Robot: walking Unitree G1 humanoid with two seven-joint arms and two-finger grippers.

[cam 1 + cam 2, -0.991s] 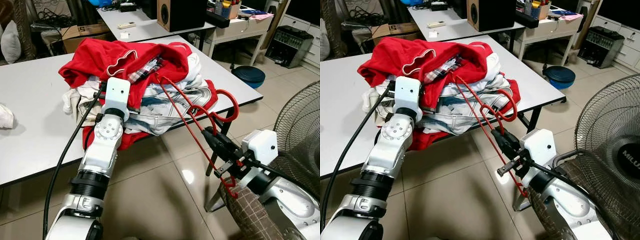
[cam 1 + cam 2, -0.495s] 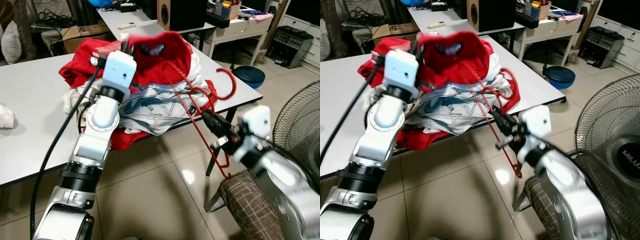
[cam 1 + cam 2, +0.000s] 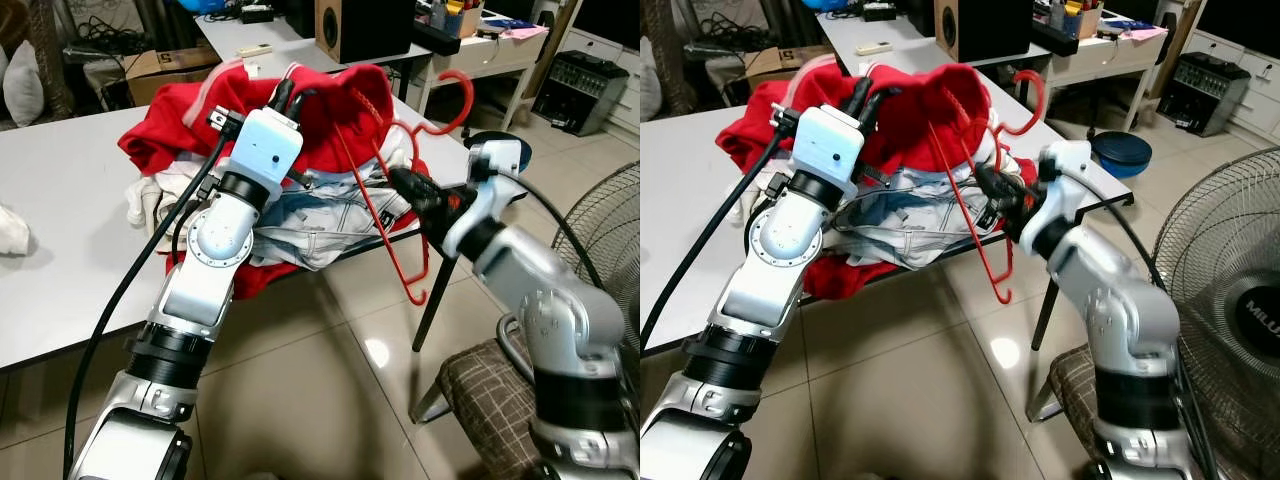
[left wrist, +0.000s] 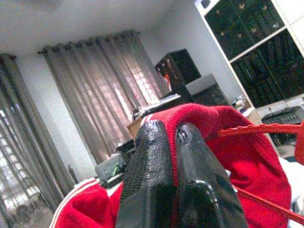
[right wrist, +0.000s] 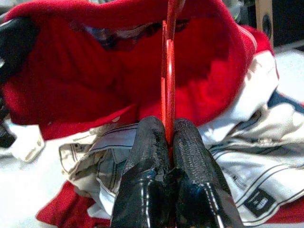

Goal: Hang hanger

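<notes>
A red wire hanger (image 5: pixel 167 76) is pinched in my right gripper (image 3: pixel 398 180), which is shut on its top part near the neck; its hook (image 3: pixel 462 92) points up and away over the table's right end. The hanger's upper arm reaches into the lifted opening of a red garment with white stripes (image 3: pixel 330 105). My left gripper (image 3: pixel 288 92) is shut on that garment's edge (image 4: pixel 237 156) and holds it up above a pile of clothes (image 3: pixel 320 215) on the white table (image 3: pixel 70 200).
A standing fan (image 3: pixel 600 240) and a chair with a plaid cushion (image 3: pixel 490 390) are close to my right arm. A blue round object (image 3: pixel 497 150) lies on the floor beyond. A second table with a speaker (image 3: pixel 350 25) stands behind.
My left gripper has raised the red garment's edge off the pile. My right arm has swung the hanger up from beside the chair and toward the garment's opening.
</notes>
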